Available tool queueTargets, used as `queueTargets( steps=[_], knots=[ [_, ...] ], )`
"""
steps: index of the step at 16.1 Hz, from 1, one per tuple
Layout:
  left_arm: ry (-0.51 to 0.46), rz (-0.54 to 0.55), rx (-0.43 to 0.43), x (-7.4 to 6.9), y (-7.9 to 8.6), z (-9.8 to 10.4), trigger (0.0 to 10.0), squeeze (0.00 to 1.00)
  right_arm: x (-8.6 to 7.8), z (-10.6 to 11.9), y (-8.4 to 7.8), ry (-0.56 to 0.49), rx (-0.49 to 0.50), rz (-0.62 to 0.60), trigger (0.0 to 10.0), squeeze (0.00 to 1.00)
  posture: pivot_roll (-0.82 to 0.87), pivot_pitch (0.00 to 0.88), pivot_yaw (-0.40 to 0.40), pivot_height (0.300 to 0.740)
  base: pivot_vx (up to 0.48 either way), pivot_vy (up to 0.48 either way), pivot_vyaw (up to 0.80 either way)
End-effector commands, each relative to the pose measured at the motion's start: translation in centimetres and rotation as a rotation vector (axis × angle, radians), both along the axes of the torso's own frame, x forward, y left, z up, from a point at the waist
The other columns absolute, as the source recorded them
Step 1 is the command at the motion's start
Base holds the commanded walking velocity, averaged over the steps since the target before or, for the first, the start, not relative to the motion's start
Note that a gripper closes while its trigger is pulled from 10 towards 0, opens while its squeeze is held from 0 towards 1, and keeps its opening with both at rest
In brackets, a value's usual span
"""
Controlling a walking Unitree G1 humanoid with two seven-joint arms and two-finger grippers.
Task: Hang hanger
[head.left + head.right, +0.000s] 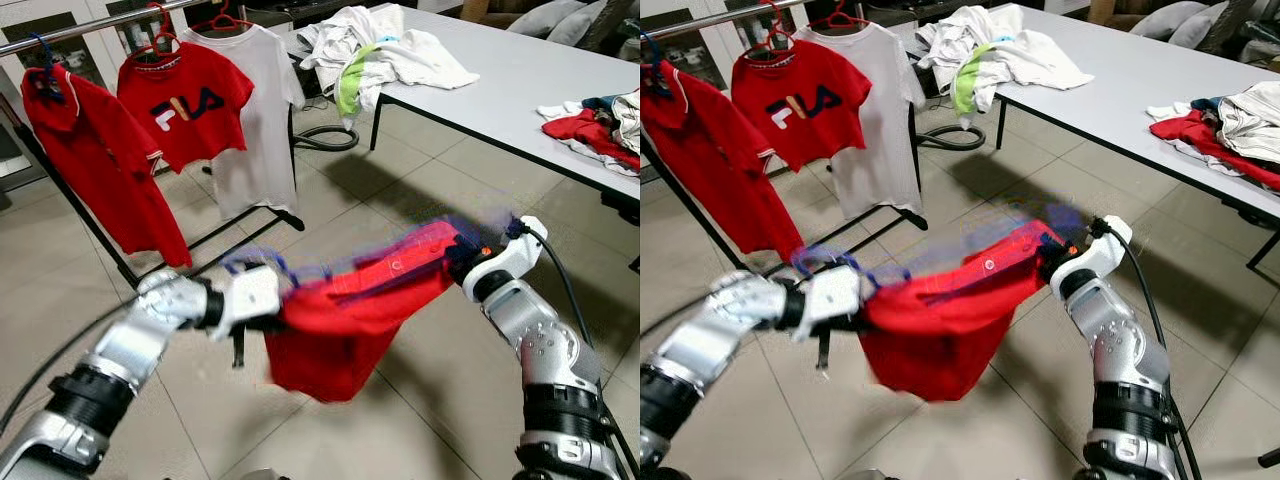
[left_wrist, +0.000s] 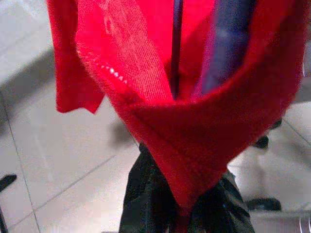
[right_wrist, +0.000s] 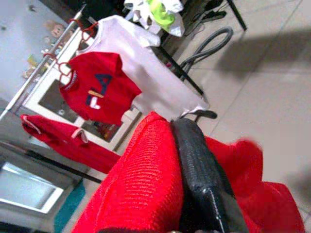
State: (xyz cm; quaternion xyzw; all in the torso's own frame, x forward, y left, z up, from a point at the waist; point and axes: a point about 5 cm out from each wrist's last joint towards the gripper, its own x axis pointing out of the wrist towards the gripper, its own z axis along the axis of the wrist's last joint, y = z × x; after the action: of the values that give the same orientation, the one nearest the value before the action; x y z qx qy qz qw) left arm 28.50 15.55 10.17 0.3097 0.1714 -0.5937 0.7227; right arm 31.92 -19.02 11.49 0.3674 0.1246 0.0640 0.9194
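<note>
While both arms are raised in front of me, I see the red shirt [image 1: 345, 325] slung between them above the tiled floor [image 1: 450, 190], on a blue hanger [image 1: 300, 272] whose motion-blurred outline runs across my view. Its long axis lies roughly level, rising a little from my left side to my right, with the hook end [image 1: 245, 262] curling toward the left gripper [image 1: 262, 300] and the far shoulder end reaching the right gripper [image 1: 468, 262]. The left gripper has its fingers [image 2: 146, 204] closed on the shirt fabric at its end, and in its wrist view the dark hanger bar runs inside the folded cloth. The right gripper pinches the other end: its wrist view shows a black finger [image 3: 197, 170] pressed against the red weave. The body of the shirt sags below the hanger, clear of the floor. Ahead on my left stands the clothes rack [image 1: 90, 28], its rail carrying a red polo [image 1: 95, 170], a red printed tee [image 1: 185, 105] and a white tee [image 1: 255, 110], each on its own hanger. To my right, the white table [image 1: 540, 80] bears a heap of pale clothes [image 1: 385, 50] and a second pile [image 1: 600, 125] at its near edge.
</note>
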Motion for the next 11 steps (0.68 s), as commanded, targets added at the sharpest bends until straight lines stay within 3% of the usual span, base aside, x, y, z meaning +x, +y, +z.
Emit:
queueTargets(
  steps=[1,6,11],
  knots=[
    [0.051,0.064,0.116,-0.5,2.0,-1.7,0.0,0.00,0.4,1.2,-1.4,-0.041,0.022,-0.068,0.0,0.00,-0.05,0.000,0.054,0.740,0.000,0.000,0.00],
    [0.101,0.266,0.346,-1.4,6.0,-4.8,0.0,0.00,0.8,2.5,-1.9,-0.061,0.015,-0.043,0.0,0.00,-0.05,0.000,0.054,0.740,0.000,0.000,0.00],
    [0.132,0.308,0.471,-2.0,7.7,-5.7,0.0,0.00,1.2,3.1,-2.4,-0.079,-0.024,-0.051,0.0,0.00,-0.05,0.000,0.052,0.740,0.000,0.000,0.00]
  ],
)
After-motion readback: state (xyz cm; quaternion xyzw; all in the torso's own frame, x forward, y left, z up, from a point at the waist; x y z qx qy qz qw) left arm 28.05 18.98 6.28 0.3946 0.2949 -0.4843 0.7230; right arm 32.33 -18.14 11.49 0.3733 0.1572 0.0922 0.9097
